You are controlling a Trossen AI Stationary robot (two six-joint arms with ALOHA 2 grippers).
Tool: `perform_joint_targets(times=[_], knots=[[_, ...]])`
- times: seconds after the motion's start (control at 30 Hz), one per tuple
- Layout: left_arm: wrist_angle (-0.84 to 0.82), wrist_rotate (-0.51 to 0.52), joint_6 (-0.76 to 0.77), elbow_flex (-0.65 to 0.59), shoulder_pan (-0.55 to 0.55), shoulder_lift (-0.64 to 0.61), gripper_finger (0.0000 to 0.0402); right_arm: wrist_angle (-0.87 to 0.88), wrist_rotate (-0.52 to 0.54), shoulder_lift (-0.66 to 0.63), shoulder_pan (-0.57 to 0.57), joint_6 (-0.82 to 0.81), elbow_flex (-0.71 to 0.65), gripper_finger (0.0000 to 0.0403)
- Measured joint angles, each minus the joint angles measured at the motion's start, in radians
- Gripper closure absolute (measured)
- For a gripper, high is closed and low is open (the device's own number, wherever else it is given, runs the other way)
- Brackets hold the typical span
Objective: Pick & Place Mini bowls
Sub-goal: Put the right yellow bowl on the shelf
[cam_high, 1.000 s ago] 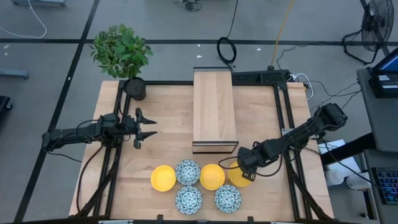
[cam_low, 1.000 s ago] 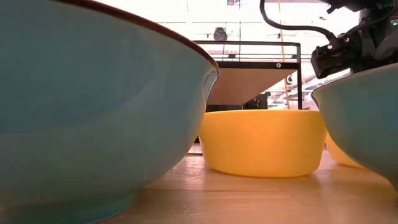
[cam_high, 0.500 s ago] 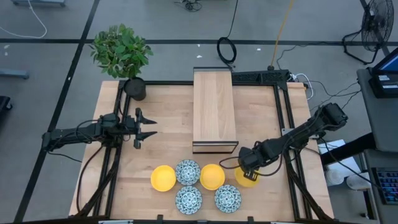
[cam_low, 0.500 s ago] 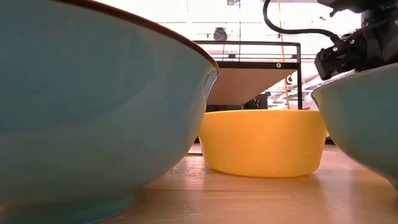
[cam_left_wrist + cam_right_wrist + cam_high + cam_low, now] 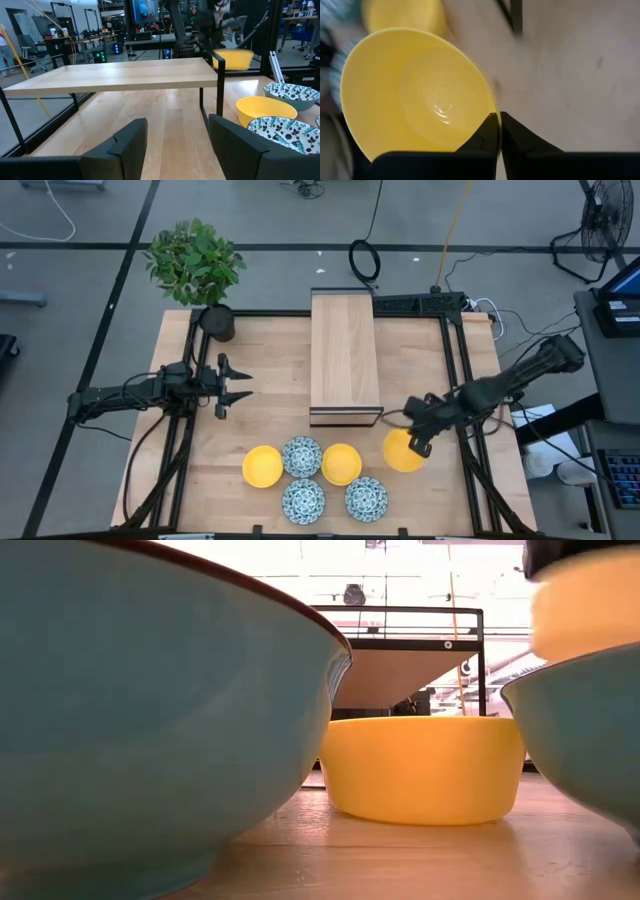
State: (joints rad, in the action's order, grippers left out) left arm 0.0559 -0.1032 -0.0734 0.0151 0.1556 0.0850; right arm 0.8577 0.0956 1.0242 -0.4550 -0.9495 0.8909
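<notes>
My right gripper (image 5: 418,440) is shut on a plain yellow mini bowl (image 5: 402,451) and holds it above the table's near right part. The same bowl shows at the top right of the low view (image 5: 585,610). Two more yellow bowls (image 5: 262,466) (image 5: 341,464) and three blue-patterned bowls (image 5: 302,456) (image 5: 303,501) (image 5: 366,499) stand on their bases in a cluster at the near edge. My left gripper (image 5: 243,383) waits open at the table's left, nothing between its fingers (image 5: 127,142). My right gripper pinches the yellow bowl's rim (image 5: 491,111), one finger (image 5: 484,136) inside the bowl and the other (image 5: 517,140) outside it. The fingers come slanting down from the table's right onto the rim's right side. The bowl hangs clear of the table, its mouth up.
A raised wooden shelf (image 5: 344,356) on a black frame stands in the middle, running toward the far edge. A dark plant pot (image 5: 217,322) sits at the far left corner. Black rails (image 5: 458,370) run along both sides. Bare wood lies right of the shelf.
My right gripper has risen and gone toward the table's right edge with the yellow bowl. The bowl, which stood on the table beside the cluster, now hangs clear of it and farther from the other bowls.
</notes>
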Motion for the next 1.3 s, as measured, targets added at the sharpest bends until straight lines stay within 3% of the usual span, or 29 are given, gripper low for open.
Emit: perform_joint_targets(times=[0.13, 0.3, 0.43, 0.5, 0.7, 0.93, 1.1, 1.3], knots=[[0.000, 0.000, 0.000, 0.000, 0.000, 0.000, 0.0188, -0.147, 0.170, -0.115, 0.000, 0.138, 0.000, 0.0402], [0.000, 0.000, 0.000, 0.000, 0.000, 0.000, 0.0188, -0.539, 0.352, -0.170, 0.007, 0.529, 0.000, 0.0403], [0.000, 0.000, 0.000, 0.000, 0.000, 0.000, 0.0188, -0.826, 0.369, -0.152, 0.064, 0.792, 0.000, 0.0403], [0.000, 0.000, 0.000, 0.000, 0.000, 0.000, 0.0188, -0.877, 0.311, -0.134, 0.124, 0.851, 0.020, 0.0403], [0.000, 0.000, 0.000, 0.000, 0.000, 0.000, 0.0188, -0.703, 0.157, 0.013, 0.366, 0.881, 0.261, 0.0403], [0.000, 0.000, 0.000, 0.000, 0.000, 0.000, 0.0188, -0.331, -0.002, 0.331, 0.705, 0.909, 0.786, 0.0403], [0.000, 0.000, 0.000, 0.000, 0.000, 0.000, 0.0188, -0.143, -0.181, 0.575, 0.915, 0.861, 1.101, 0.0403], [0.000, 0.000, 0.000, 0.000, 0.000, 0.000, 0.0188, -0.002, -0.367, 0.781, 1.069, 0.804, 1.236, 0.0403]])
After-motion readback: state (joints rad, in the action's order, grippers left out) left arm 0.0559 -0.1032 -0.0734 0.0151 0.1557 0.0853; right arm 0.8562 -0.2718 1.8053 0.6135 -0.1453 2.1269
